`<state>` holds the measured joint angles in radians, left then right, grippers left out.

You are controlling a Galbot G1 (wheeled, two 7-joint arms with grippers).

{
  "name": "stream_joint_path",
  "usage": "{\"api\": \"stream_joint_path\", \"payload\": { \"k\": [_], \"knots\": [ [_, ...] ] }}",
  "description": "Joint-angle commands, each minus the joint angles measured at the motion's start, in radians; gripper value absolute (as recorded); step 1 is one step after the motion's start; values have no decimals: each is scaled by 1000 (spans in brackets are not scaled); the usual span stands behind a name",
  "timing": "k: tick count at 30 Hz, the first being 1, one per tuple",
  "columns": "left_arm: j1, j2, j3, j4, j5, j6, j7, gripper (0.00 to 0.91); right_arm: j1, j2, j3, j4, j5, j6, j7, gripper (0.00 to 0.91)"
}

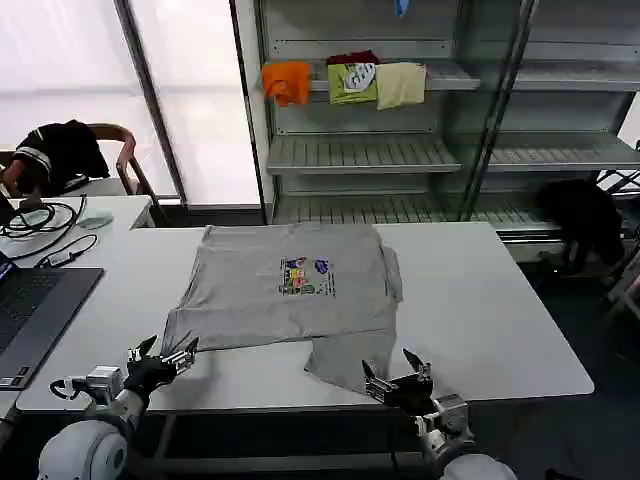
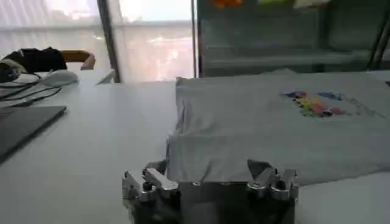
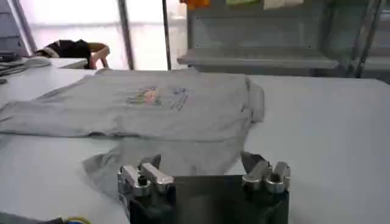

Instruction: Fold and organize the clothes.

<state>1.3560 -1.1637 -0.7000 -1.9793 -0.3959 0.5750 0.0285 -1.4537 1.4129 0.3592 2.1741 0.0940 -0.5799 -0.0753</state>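
While the grey T-shirt (image 1: 290, 290) lies print-up, partly folded, mid-bench (image 1: 500, 320), both arms sit at the near edge: left gripper (image 1: 165, 362) by the near-left corner of the cloth, right gripper (image 1: 398, 384) at the flap hanging near-right, jaws spread on both, holding nothing. Looks like pre-grasp for the next fold; each needs to close on its cloth edge first.

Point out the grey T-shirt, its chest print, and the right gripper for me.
grey T-shirt (image 1: 250, 300): head view, plain front panel.
chest print (image 1: 305, 277): head view, middle of print.
right gripper (image 1: 398, 380): head view, midway between open fingertips.
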Motion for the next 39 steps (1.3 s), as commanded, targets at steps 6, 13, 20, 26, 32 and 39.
{"api": "stream_joint_path", "payload": {
  "k": [6, 13, 20, 26, 32, 39],
  "knots": [
    [2, 3, 4, 39, 11, 2, 0, 625, -13, 4, -33, -60, -72, 1, -13, 60],
    [-5, -1, 10, 60, 6, 2, 13, 20, 1, 15, -42, -58, -80, 2, -23, 0],
    [-12, -3, 13, 78, -3, 2, 36, 20, 11, 23, -38, -66, -62, 20, -19, 0],
    [-16, -5, 4, 66, -69, 2, 37, 10, 40, 41, -15, -59, 25, 90, 19, 0],
    [-40, -20, -12, 35, -185, -1, 27, 10, 104, 53, 14, -76, 68, 142, 43, 0],
    [-149, -32, -17, 42, -267, -23, 15, 0, 269, 90, 46, -177, 123, 99, 55, 0]
  ]
}}
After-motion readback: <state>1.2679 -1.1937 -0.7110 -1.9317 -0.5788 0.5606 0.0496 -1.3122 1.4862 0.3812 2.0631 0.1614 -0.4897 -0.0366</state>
